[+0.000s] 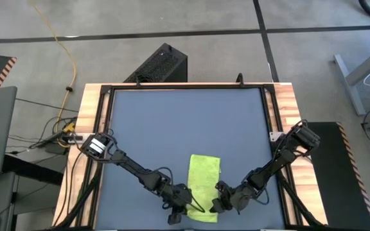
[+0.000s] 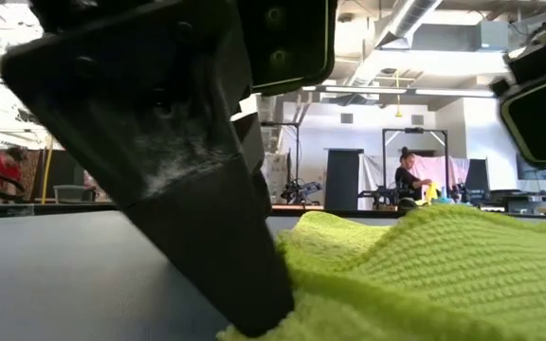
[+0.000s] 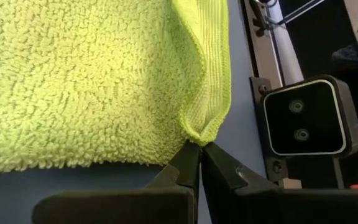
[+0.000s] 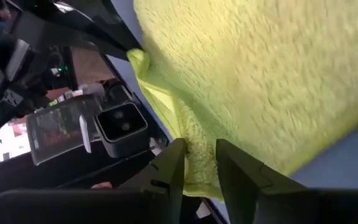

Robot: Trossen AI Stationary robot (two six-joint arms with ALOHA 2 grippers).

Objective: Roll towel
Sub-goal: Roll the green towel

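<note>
My left end effector (image 3: 199, 149) is closed, pinching a corner of the towel (image 1: 203, 186) at its fingertips. My right end effector (image 4: 199, 163) stands slightly open astride the opposite towel edge. The towel lies on the bench (image 1: 172, 122) between both.

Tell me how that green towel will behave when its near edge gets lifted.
Probably floppy: where the left gripper pinches the towel, the corner already puckers and folds. Likely light, being a thin flat cloth. Its looped pile should grip rather than slip. The right gripper straddles the same edge.
</note>
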